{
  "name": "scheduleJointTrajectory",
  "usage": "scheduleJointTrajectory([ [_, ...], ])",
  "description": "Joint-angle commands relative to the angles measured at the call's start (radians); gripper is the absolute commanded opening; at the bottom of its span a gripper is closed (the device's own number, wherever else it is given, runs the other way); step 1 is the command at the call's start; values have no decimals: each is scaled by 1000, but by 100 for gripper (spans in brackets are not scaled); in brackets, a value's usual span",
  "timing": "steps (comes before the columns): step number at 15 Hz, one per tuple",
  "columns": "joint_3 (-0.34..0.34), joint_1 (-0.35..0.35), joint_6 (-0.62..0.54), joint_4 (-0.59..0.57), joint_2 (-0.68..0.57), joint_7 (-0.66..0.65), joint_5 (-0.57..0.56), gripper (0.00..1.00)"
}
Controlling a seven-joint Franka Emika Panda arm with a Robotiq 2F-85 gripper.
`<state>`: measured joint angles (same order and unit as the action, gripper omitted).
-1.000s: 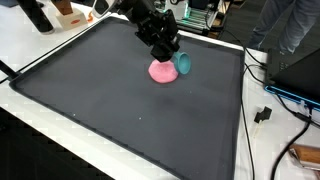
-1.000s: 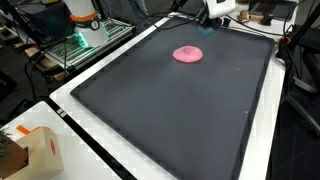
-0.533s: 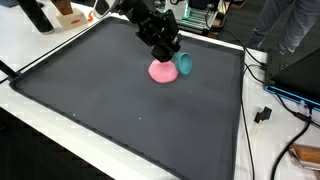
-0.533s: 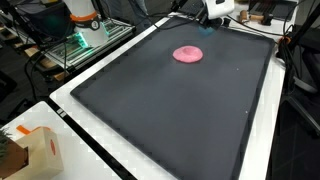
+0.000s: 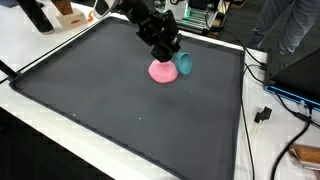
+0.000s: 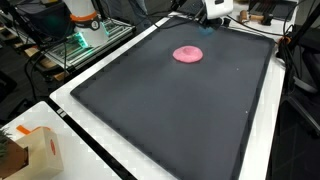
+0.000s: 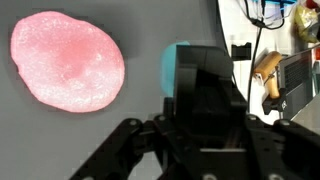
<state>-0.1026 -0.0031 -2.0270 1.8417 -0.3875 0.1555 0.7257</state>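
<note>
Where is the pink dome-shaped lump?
In an exterior view the pink dome-shaped lump lies on the black mat, beside the teal object at the hand.

You get no readable text, label, brand or number in any view. Any print on the cardboard box [image 6: 28, 150] or the equipment [image 5: 200, 15] behind the black mat [image 5: 120, 110] is too small and blurred to read.

Black Robotiq gripper [image 5: 167, 54]: blocky housing, dark all over, no markings legible. In the wrist view, a broad black finger [image 7: 205, 95] with a smooth, slightly glossy face and rounded corners. Below it, thin black bar linkages [image 7: 128, 150], angular and symmetric. White rounded arm link [image 6: 216, 8] above the gripper.
</note>
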Motion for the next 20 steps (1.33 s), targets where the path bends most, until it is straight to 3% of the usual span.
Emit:
scheduleJointTrajectory([
  [1, 9, 4, 2, 22, 23, -52, 7, 25],
  [12, 23, 24, 4, 0, 76, -159, -73, 25],
  [20, 23, 47, 13, -30, 142, -261, -252, 25],
])
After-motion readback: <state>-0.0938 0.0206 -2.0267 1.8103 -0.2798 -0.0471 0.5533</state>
